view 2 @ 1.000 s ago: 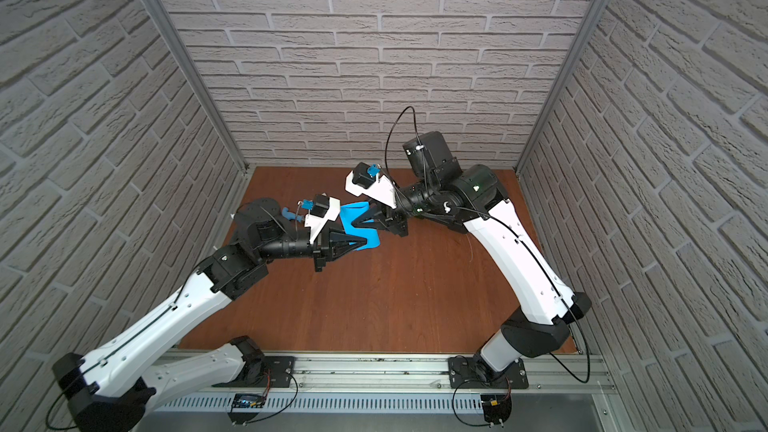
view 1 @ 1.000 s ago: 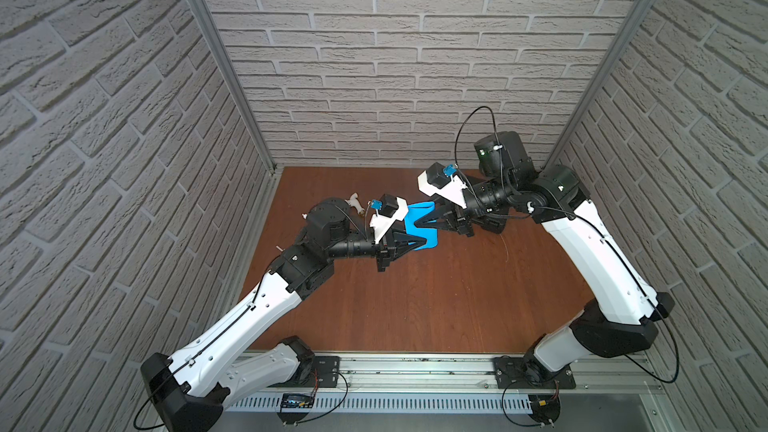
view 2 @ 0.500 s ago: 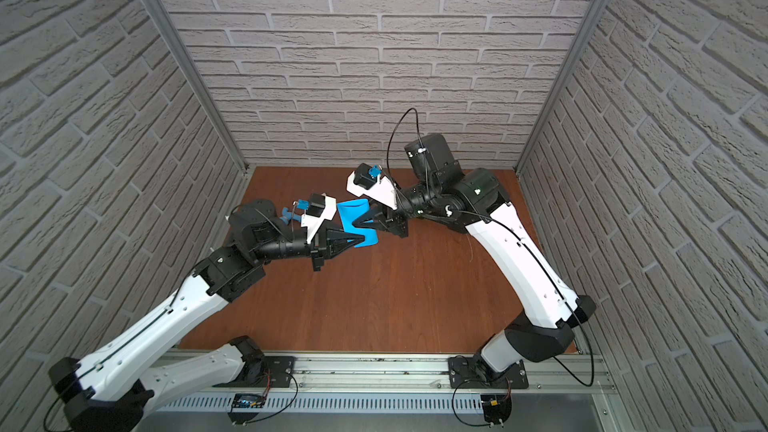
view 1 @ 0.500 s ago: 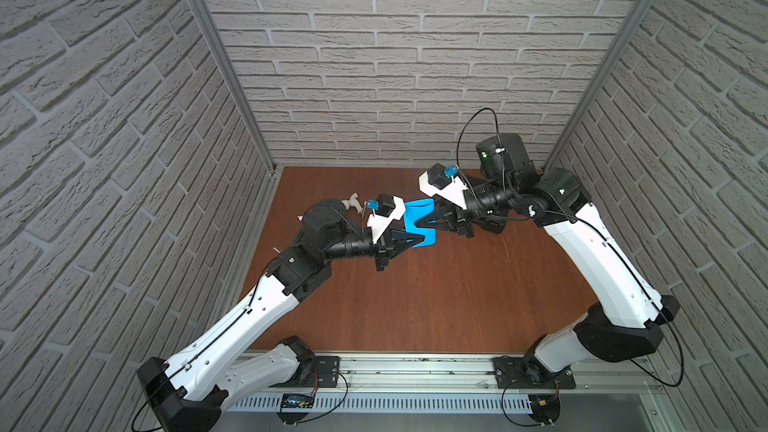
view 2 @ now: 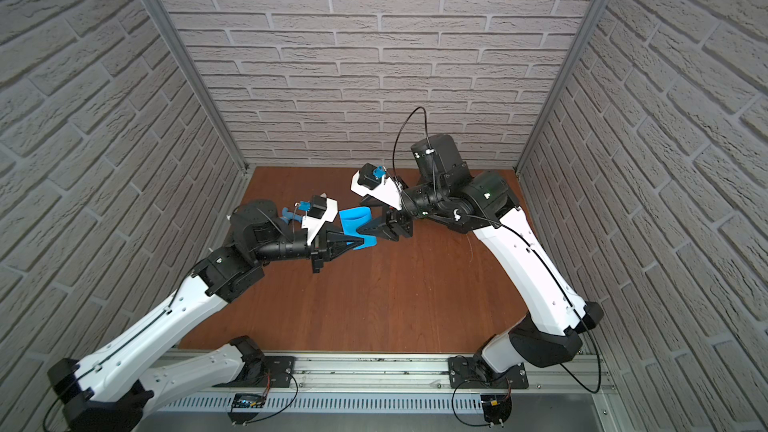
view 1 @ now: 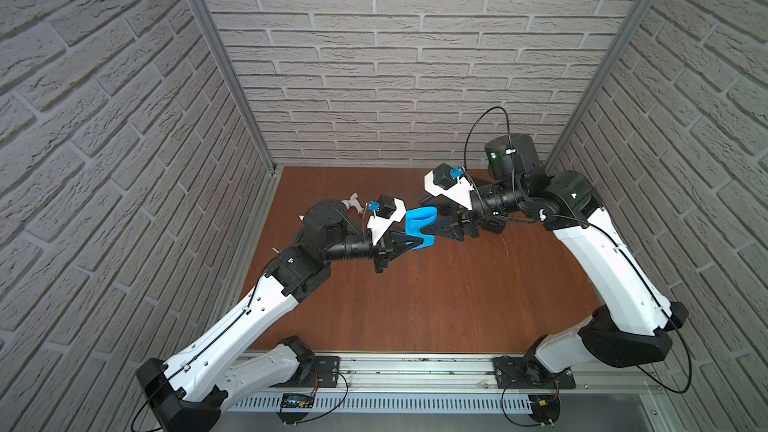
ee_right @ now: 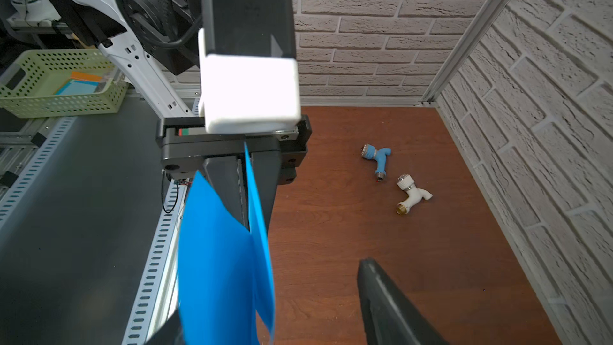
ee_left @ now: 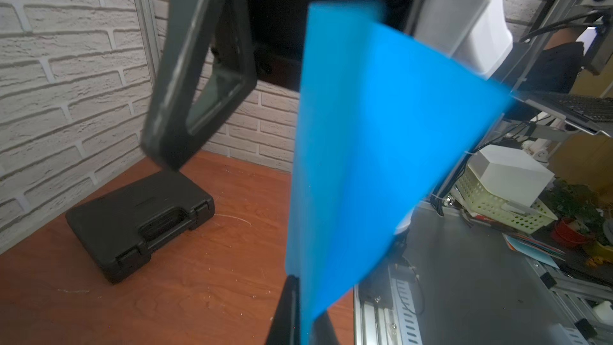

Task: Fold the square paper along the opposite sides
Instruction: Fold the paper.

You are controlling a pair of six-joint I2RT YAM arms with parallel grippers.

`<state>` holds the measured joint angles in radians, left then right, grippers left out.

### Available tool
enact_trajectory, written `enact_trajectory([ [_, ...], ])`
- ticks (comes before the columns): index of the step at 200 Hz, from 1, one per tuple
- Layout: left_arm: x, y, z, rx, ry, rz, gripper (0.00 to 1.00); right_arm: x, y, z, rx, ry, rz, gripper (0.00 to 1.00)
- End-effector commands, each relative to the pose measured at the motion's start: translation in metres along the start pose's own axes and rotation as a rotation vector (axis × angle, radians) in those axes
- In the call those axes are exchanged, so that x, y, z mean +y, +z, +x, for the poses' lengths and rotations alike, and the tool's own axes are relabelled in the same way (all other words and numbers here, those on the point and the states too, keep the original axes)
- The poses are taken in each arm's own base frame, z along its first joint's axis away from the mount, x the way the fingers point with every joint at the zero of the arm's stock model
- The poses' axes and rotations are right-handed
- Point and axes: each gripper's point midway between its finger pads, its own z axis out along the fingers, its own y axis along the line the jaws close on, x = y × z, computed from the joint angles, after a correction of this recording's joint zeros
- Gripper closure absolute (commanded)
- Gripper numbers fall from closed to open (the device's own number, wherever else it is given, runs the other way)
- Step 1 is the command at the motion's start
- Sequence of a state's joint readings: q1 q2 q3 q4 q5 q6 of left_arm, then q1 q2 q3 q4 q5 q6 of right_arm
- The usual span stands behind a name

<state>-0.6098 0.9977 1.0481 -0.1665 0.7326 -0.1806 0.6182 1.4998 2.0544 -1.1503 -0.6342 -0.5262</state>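
Note:
The square paper (view 1: 419, 221) (view 2: 354, 221) is bright blue, curled over on itself and held above the table at the middle back. My left gripper (view 1: 417, 244) (view 2: 362, 243) (ee_left: 303, 321) is shut on its lower edge, and the sheet (ee_left: 365, 160) rises from the jaws and fills the left wrist view. My right gripper (view 1: 433, 231) (view 2: 369, 229) (ee_right: 265, 297) faces it from the other side, open. Its two fingers (ee_right: 381, 306) stand wide apart, with the paper's (ee_right: 219, 260) loose layers hanging between them, ungripped.
A black case (ee_left: 139, 224) lies on the brown table (view 1: 415, 305) near the back wall, mostly hidden under the right arm in both top views. A small blue tap-like toy (ee_right: 378, 157) and a white one (ee_right: 411, 194) lie at the back left. A green basket (ee_right: 59, 87) stands beyond the table.
My right gripper has opened and let go of the paper. The left gripper stays shut on it, and the sheet has curled over more.

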Motion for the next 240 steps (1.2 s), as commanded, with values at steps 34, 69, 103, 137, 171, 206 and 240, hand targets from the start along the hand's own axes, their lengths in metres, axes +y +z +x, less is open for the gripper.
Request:
enact_trajectory([
  [34,0.005,-0.013,0.023,0.15,-0.049,-0.082,1.0,0.019,-0.053,-0.024,0.003,-0.205,0.074,0.37],
  [69,0.01,-0.015,0.027,0.227,-0.079,-0.11,1.0,0.028,-0.045,-0.009,0.072,-0.212,0.008,0.46],
  [103,0.016,-0.01,0.033,0.287,-0.106,-0.116,0.99,0.027,-0.035,0.002,0.128,-0.217,0.002,0.49],
  [137,0.02,-0.003,0.039,0.321,-0.135,-0.098,0.99,0.029,-0.024,0.005,0.163,-0.239,-0.013,0.5],
  [171,0.018,0.0,0.038,0.328,-0.138,-0.081,0.99,0.027,-0.01,0.013,0.211,-0.238,-0.026,0.54],
  [206,0.015,-0.003,0.034,0.313,-0.128,-0.073,0.99,0.024,0.001,0.02,0.247,-0.24,-0.026,0.58],
  [240,0.009,-0.003,0.033,0.308,-0.123,-0.056,0.99,0.021,0.004,0.02,0.254,-0.241,-0.019,0.59],
])
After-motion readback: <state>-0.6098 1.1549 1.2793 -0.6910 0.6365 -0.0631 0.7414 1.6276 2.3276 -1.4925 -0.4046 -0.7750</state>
